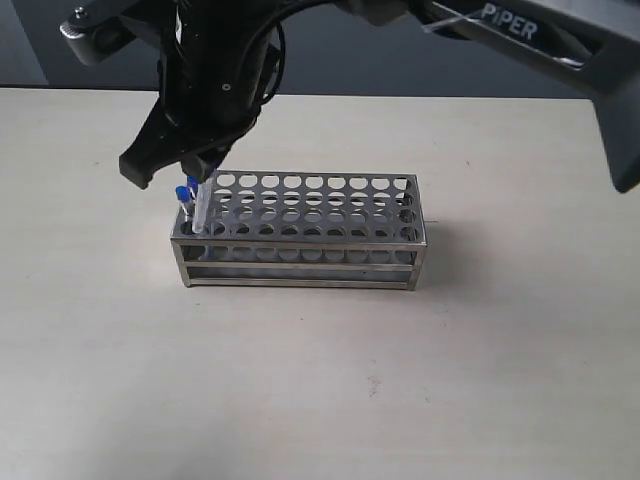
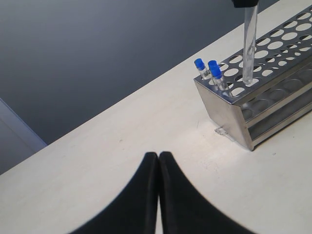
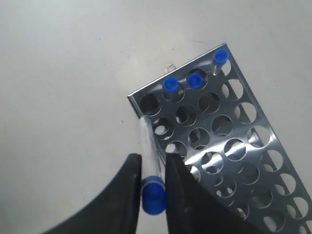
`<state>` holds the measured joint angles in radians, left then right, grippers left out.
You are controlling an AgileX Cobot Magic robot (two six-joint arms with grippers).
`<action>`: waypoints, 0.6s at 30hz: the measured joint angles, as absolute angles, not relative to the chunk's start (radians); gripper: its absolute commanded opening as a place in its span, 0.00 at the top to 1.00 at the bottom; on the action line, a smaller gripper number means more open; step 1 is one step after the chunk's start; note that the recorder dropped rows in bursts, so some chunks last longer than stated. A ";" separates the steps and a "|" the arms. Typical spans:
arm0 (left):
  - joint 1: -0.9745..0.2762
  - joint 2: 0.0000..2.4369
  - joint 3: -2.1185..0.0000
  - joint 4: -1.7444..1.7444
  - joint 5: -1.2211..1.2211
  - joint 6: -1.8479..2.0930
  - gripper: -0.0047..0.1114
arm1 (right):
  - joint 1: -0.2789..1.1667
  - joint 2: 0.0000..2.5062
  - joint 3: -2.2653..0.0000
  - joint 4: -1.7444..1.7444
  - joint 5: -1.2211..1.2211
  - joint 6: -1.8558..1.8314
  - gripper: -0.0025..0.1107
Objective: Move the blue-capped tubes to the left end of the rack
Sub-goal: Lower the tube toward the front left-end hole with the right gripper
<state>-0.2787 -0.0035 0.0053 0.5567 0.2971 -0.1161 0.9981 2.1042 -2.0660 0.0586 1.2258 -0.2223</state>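
Note:
The steel rack [image 1: 310,262] stands mid-table. Three blue-capped tubes [image 3: 195,79] stand in holes at its left end, also seen in the left wrist view [image 2: 212,65] and from outside [image 1: 181,193]. My right gripper [image 3: 152,158] reaches across over that end [image 1: 192,171] and is shut on a fourth blue-capped tube [image 3: 154,195], gripping just under the cap. That tube [image 2: 249,44] hangs slightly tilted, with its lower tip still above the same end of the rack [image 2: 273,92]. My left gripper [image 2: 159,155] is shut and holds nothing, held up over bare table, well short of the rack.
The rack's [image 3: 229,146] other holes hold nothing. A small clear scrap [image 2: 220,130] lies on the table by the rack's left foot. The pale table [image 1: 320,380] spreads bare in front of the rack; its far edge meets a dark backdrop.

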 measured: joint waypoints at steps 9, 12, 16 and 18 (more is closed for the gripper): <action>-0.279 -0.003 0.005 0.557 0.297 -0.116 0.95 | 0.998 2.173 -2.172 0.040 1.224 -0.237 0.98; -0.279 -0.003 0.005 0.557 0.297 -0.116 0.95 | 0.998 2.188 -2.185 0.040 1.222 -0.237 0.98; -0.279 -0.003 0.005 0.557 0.297 -0.116 0.95 | 0.998 2.200 -2.185 0.040 1.224 -0.239 0.98; -0.279 -0.003 0.005 0.557 0.297 -0.116 0.95 | 0.998 2.200 -2.185 0.040 1.224 -0.239 0.98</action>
<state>-0.2787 -0.0035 0.0053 0.5567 0.2971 -0.1161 0.9981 2.1995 -2.1851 0.0398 1.2239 -0.2392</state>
